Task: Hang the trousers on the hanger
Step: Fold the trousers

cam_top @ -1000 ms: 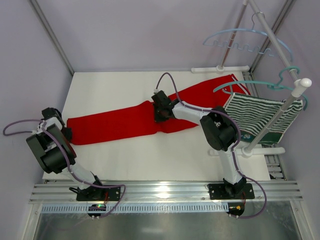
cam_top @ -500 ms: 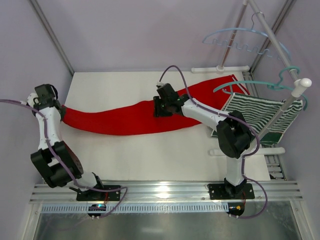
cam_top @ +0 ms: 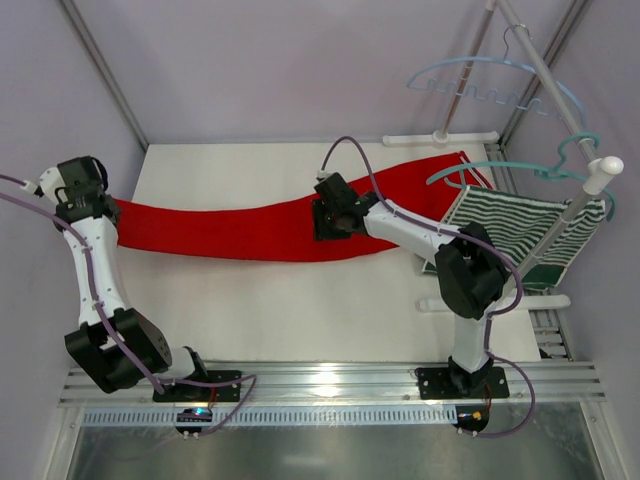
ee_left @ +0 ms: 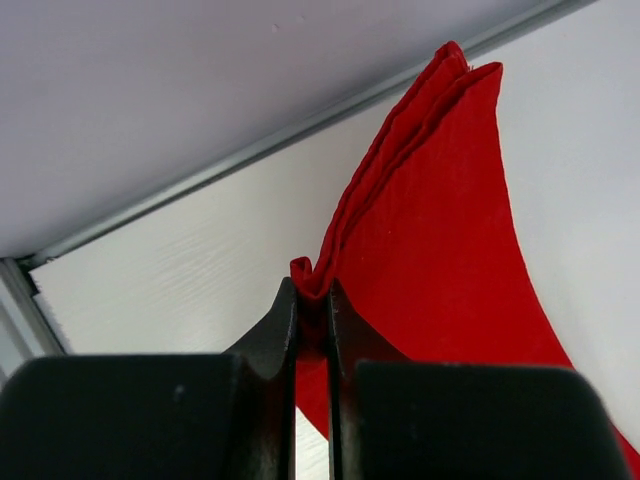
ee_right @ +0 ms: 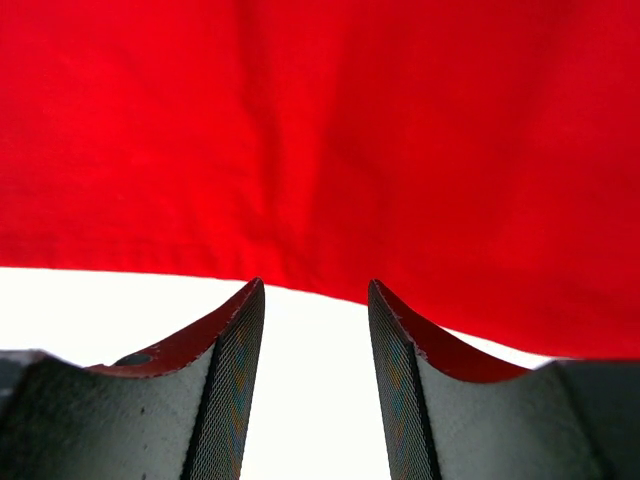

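Observation:
The red trousers point(cam_top: 220, 230) lie stretched across the white table, waistband at the back right near the rack. My left gripper point(cam_top: 102, 205) is at the far left, shut on a bunched fold of the leg end point(ee_left: 312, 300); the red cloth point(ee_left: 430, 230) runs away from it. My right gripper point(cam_top: 328, 228) hovers over the trousers' middle. Its jaws point(ee_right: 315, 295) are open, with only white table between them and the trousers' edge point(ee_right: 320, 120) just past the fingertips. The pale blue hanger point(cam_top: 470, 59) hangs high on the rack at the back right.
A darker teal hanger point(cam_top: 500, 168) carries a green-and-white striped garment point(cam_top: 510, 225) on the white rack pole point(cam_top: 560, 230) at the right. The rack's white feet point(cam_top: 440, 138) rest on the table. Walls close in on the left and back.
My right gripper has opened and let go of the trousers' middle. My left arm has swung back and to the left with the leg end, pulling the trousers straighter.

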